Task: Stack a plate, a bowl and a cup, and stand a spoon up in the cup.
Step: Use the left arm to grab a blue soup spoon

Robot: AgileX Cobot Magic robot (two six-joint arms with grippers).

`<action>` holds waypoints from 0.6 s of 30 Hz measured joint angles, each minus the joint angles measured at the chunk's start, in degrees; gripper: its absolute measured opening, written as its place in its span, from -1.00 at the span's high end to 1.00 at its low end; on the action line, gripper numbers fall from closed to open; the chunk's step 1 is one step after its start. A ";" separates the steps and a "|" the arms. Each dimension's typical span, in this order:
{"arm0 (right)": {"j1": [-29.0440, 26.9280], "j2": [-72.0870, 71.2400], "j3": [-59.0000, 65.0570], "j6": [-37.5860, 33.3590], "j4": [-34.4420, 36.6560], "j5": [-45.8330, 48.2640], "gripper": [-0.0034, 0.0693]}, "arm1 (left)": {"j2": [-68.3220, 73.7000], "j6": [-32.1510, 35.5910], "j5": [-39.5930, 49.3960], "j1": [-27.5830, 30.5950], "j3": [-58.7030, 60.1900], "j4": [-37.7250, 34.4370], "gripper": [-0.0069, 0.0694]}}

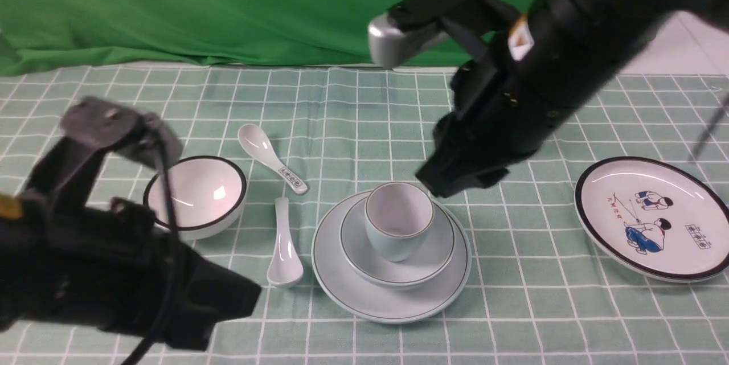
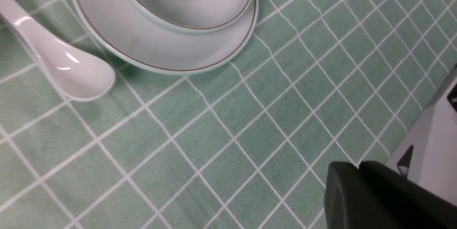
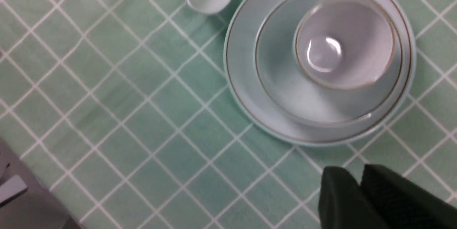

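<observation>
The plate (image 1: 342,282) was set on the checked tablecloth (image 1: 512,308) near the middle of the scene, towards the near side. The bowl (image 1: 413,271) was seated in the plate, and the cup (image 1: 396,231) was stood upright in the bowl, its inside empty. The spoon (image 1: 283,248) was laid flat on the cloth just left of the plate, with its scoop towards the near side and its handle pointing away.

The right gripper (image 1: 437,184) was held just beyond the far right of the cup's rim. Its jaws were seen together in the right wrist view, with nothing between them. The left gripper (image 1: 248,296) was held well above the cloth at the near left, close to the spoon's scoop but apart from it, its jaws closed and empty.

Further left, a black-rimmed white bowl (image 1: 196,197) and a patterned spoon (image 1: 273,161) were placed. A cartoon plate (image 1: 649,220) was set at the far right.
</observation>
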 joint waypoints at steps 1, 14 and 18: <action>0.00 -3.16 3.70 0.00 -0.06 -1.56 0.62 | 3.40 -2.22 -0.23 -1.53 -1.59 1.62 0.77; 0.00 -25.15 25.68 0.00 -3.39 -9.51 0.62 | 34.80 -31.16 -2.05 -5.73 -24.61 33.37 0.74; 0.00 -26.62 26.40 -0.03 -5.07 -9.82 0.61 | 41.59 -32.91 0.85 -4.46 -30.64 35.73 0.63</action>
